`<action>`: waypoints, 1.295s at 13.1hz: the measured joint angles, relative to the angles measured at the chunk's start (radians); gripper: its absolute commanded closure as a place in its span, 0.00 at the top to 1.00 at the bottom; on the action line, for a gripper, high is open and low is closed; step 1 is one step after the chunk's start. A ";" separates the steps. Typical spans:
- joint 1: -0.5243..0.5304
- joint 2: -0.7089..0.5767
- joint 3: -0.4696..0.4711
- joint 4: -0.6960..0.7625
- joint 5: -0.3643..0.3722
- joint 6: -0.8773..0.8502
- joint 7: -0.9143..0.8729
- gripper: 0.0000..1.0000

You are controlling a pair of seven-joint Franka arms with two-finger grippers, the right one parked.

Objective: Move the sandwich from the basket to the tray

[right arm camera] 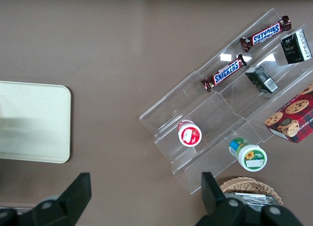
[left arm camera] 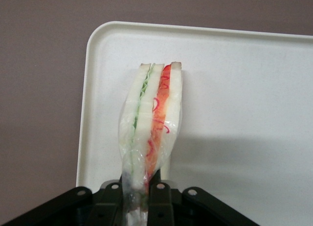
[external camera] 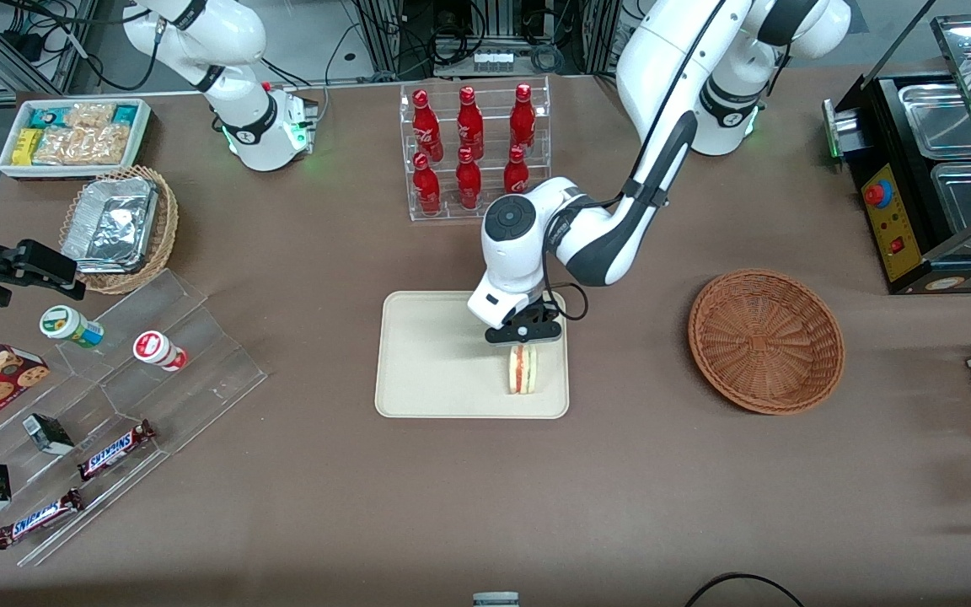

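The sandwich (external camera: pixel 523 369), a wrapped wedge of white bread with red-orange and green filling stripes, stands on edge over the cream tray (external camera: pixel 435 354), near the tray corner closest to the front camera on the basket's side. My left gripper (external camera: pixel 523 334) is directly above it, shut on its upper end. In the left wrist view the black fingers (left arm camera: pixel 159 189) pinch the sandwich (left arm camera: pixel 152 113) over the tray (left arm camera: pixel 244 89). I cannot tell whether its lower end touches the tray. The reddish-brown basket (external camera: pixel 765 340) is empty, toward the working arm's end of the table.
A clear rack of red bottles (external camera: pixel 473 147) stands farther from the front camera than the tray. Clear acrylic steps (external camera: pixel 115 396) with snacks, a tan basket with foil containers (external camera: pixel 119 226) and a white tub (external camera: pixel 74 135) lie toward the parked arm's end. A black food warmer (external camera: pixel 932 177) stands by the basket.
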 measured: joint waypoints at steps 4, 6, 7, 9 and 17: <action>0.000 -0.003 0.009 0.017 0.000 -0.004 -0.024 1.00; 0.001 -0.025 0.012 0.047 0.000 -0.058 -0.027 1.00; 0.001 -0.051 0.014 0.062 0.000 -0.113 -0.027 1.00; 0.007 -0.146 0.017 0.081 0.000 -0.241 -0.027 1.00; 0.195 -0.484 0.029 0.070 -0.073 -0.576 0.211 1.00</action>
